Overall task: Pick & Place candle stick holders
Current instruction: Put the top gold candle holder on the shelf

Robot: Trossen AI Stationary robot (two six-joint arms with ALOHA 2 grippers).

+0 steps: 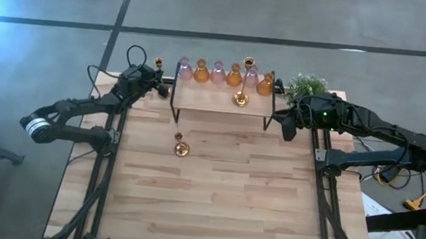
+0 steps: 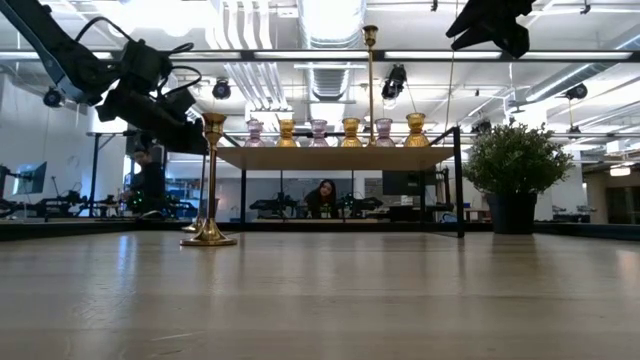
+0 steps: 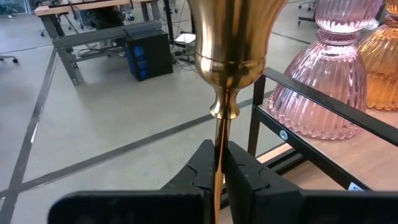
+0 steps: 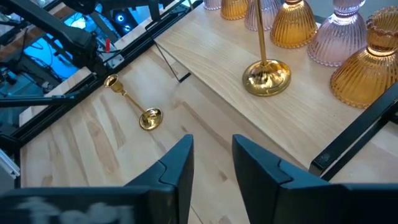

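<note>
Beside the shelf (image 1: 222, 99), left end effector (image 3: 219, 177) clamps a gold candlestick (image 3: 229, 68) (right end effector (image 4: 211, 163) parted).

Both arms are showing as dark, near-black jointed links with rounded housings at the joints. The left arm (image 1: 82, 112) is wearing a pale silver-grey ring at its elbow, and thin black cables are looping up around its wrist section. The right arm (image 1: 374, 134) is glowing with a small green light on its wrist housing, and dark cables are running along its links. The left gripper (image 3: 219, 177) is showing two matte black fingers with angular, notched inner faces, rising from a broad black block. The right gripper (image 4: 211, 165) is showing two flat, slab-like black fingers with squared tips, on a similar black body.
</note>
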